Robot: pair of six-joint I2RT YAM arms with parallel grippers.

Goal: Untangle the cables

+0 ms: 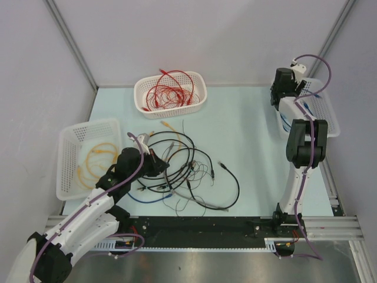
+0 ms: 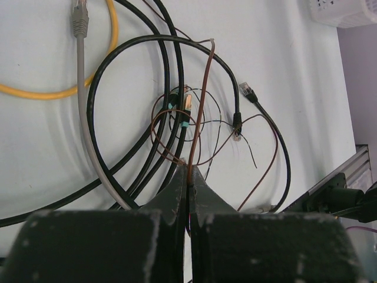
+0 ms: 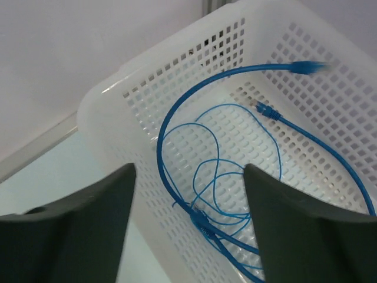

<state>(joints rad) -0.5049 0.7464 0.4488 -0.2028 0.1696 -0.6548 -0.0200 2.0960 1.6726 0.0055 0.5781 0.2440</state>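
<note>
A tangle of black, grey and thin brown cables (image 1: pixel 188 168) lies on the table's middle. My left gripper (image 1: pixel 154 162) is at the tangle's left edge. In the left wrist view it (image 2: pixel 189 174) is shut on a thin brown wire (image 2: pixel 203 100) that runs up from between the jaws. Black cables (image 2: pixel 126 44), a grey cable (image 2: pixel 82 106) and a yellow cable (image 2: pixel 41 92) lie beyond it. My right gripper (image 1: pixel 283 97) hangs open and empty over the right basket. In the right wrist view it (image 3: pixel 189 183) is above the blue cables (image 3: pixel 218 177).
A white basket (image 1: pixel 171 114) at the back holds red cables (image 1: pixel 171 91). A white basket (image 1: pixel 65 171) at the left holds yellow cables (image 1: pixel 94 159). The right basket (image 1: pixel 330 118), also in the right wrist view (image 3: pixel 100 112), holds blue ones. A blue cable (image 1: pixel 147 199) lies near the front.
</note>
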